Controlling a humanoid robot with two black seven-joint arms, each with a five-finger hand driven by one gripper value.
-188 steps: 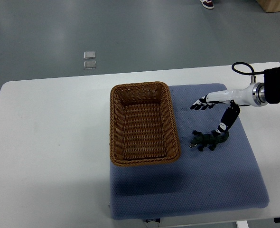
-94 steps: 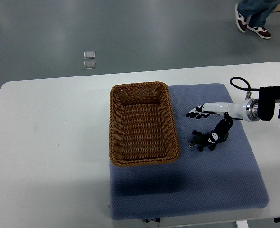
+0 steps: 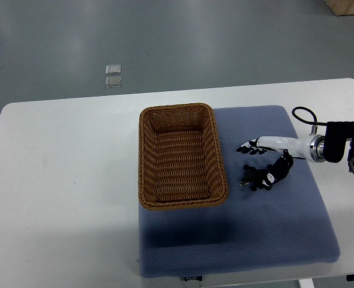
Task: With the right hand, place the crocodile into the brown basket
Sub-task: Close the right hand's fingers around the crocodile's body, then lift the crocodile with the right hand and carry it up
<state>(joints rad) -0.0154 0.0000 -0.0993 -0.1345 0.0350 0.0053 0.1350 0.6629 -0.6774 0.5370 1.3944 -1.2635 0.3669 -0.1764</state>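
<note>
- Right arm in from the right edge, low over the blue pad [image 3: 273, 228], forearm lying almost level across it.
- The right hand [image 3: 264, 145] is loose and holding nothing: black fingers [image 3: 246, 148] stretched flat and a little fanned.
- The thumb [image 3: 283, 163] drops away from the palm on the side nearer the camera, bent down toward the pad.
- There's the crocodile [image 3: 258, 177], dark green, lying on the pad just below the hand on the thumb side.
- The middle of the toy sits right at the thumb tip; whether the two actually touch, I cannot tell from up here.
- One half of the crocodile stretches out from the thumb roughly the way the fingers point, ending under the fingertips, legs splayed flat.
- The fingers are not wrapped round the toy, and pad shows between them and it.
- Ahead of the fingertips comes a short strip of bare pad and then the brown basket [image 3: 143, 156].
- The basket is a long woven rectangle; its near wall faces the hand.
- It sits partly on the pad and partly on the white table [image 3: 63, 180], on the far side from the hand.
- Behind the hand, at the wrist, a black housing [image 3: 345, 150] with a black cable [image 3: 302, 114] looped above it.
- Well beyond the hand and off the table, two small pale squares [image 3: 113, 75] on the grey floor.
- Off in the corner behind the wrist, a sliver of a wooden box [image 3: 348, 5].
</note>
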